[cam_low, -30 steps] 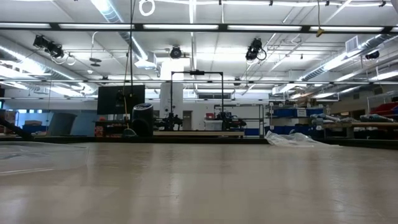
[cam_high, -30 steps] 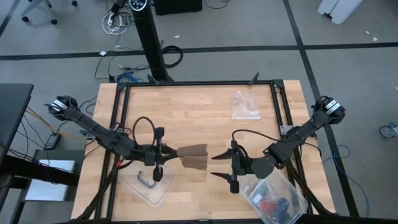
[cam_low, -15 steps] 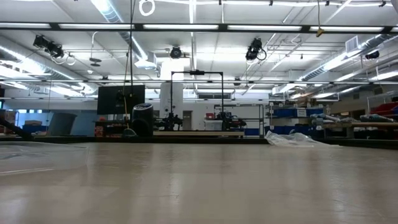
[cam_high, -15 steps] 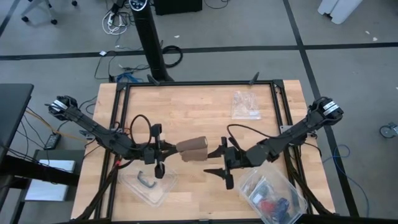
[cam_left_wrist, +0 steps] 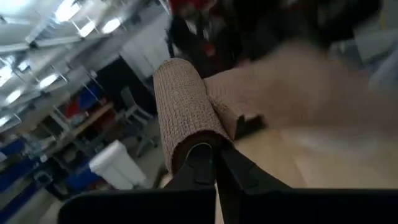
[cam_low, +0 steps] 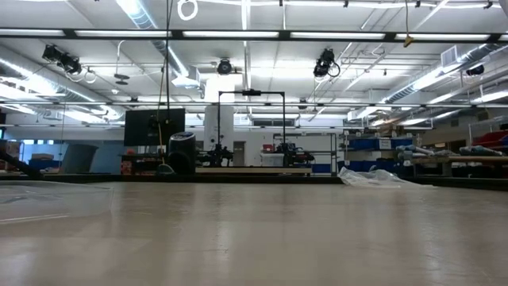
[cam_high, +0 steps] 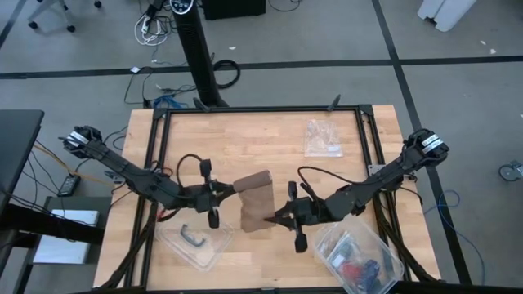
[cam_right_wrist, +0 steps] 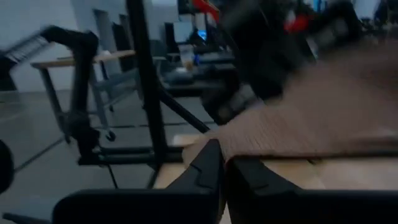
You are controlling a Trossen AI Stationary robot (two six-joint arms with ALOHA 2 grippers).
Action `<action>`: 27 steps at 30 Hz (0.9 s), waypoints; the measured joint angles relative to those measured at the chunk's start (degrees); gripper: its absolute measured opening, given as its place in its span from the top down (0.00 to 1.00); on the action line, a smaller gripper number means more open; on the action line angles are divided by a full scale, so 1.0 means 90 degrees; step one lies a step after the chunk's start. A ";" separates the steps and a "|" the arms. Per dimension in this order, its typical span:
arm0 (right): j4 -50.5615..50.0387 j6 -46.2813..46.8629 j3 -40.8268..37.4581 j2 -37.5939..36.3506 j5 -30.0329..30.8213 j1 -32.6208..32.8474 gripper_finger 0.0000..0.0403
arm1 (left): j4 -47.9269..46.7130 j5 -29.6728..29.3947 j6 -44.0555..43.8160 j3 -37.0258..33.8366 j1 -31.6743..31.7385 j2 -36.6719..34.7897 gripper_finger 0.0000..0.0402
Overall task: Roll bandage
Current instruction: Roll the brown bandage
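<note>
The brown bandage (cam_high: 255, 201) is hanging above the middle of the wooden table (cam_high: 270, 139), stretched between the two grippers. The left gripper (cam_high: 230, 190) is pinching its rolled upper end with fingers closed. The right gripper (cam_high: 268, 220) is clamping the lower corner, jaws closed on the fabric.

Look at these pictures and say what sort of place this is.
Probably a robotics lab or workshop: a wooden table in a black frame on a grey floor, ceiling strip lights over workbenches, and shelving behind.
</note>
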 joint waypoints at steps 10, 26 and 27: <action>-0.1337 -0.0547 0.1225 -0.0005 0.0041 -0.0208 0.99 | -0.1171 0.0884 -0.1465 -0.0002 0.0171 0.0424 1.00; -0.2398 -0.0517 0.1590 -0.0005 0.0421 -0.0857 0.99 | -0.0066 0.2206 -0.1820 0.0001 -0.0028 0.1263 1.00; -0.2503 -0.0467 0.1590 -0.0005 0.0511 -0.0884 0.99 | 0.0012 0.2287 -0.1820 0.0001 -0.0045 0.1263 1.00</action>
